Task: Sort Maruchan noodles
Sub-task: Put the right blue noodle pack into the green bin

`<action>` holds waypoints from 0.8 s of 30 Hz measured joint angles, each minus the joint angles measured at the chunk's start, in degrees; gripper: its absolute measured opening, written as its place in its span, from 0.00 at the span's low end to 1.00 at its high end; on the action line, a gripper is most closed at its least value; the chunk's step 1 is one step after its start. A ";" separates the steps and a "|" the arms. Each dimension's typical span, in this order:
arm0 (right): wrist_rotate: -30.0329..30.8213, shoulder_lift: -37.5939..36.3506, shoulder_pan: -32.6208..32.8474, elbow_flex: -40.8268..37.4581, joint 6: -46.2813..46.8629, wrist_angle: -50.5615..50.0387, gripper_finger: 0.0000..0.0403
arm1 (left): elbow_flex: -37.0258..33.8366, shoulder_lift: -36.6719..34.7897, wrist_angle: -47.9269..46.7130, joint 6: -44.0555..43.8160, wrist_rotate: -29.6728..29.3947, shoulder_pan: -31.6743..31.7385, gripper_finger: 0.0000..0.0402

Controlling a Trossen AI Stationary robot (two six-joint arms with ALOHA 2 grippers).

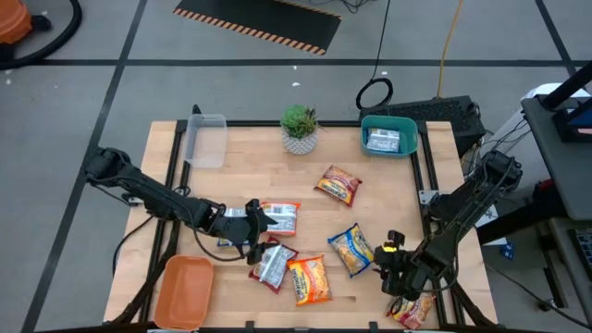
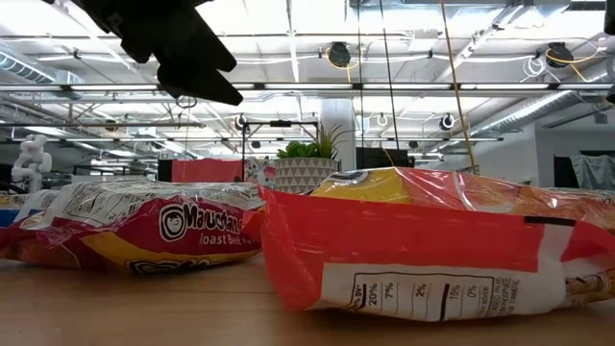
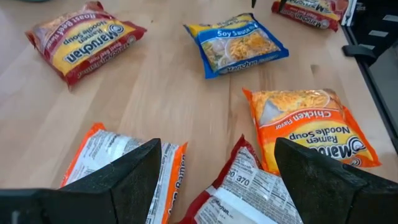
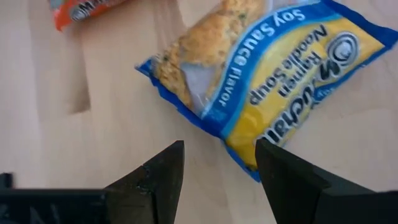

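My right gripper (image 1: 387, 262) hovers near the table's (image 1: 240, 176) front right corner, fingers spread, empty, just beside the blue soy sauce packet (image 1: 352, 249). My left gripper (image 1: 262, 224), fingers wide, hangs over mid-front packets.

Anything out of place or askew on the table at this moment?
One red packet lies at the table's near right corner, apart from the others. Two packets near the left gripper overlap. Nothing looks torn or spilled.

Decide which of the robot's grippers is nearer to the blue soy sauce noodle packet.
Right. The right gripper hangs open just beside the blue soy sauce packet, at its right-hand edge. The left gripper, also open, is farther off, across the table between two face-down packets.
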 joint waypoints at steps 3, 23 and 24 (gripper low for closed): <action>-0.02 0.00 0.00 0.00 1.10 -2.08 0.47 | 0.00 -0.01 0.29 0.00 -0.12 0.00 0.79; -2.56 -0.28 -0.04 -14.43 10.31 15.75 0.66 | 0.00 -0.01 0.75 0.85 -0.17 0.04 0.79; -2.53 -0.28 -0.04 -14.94 10.32 16.68 0.66 | 0.00 -0.01 0.78 0.83 -0.17 0.04 0.79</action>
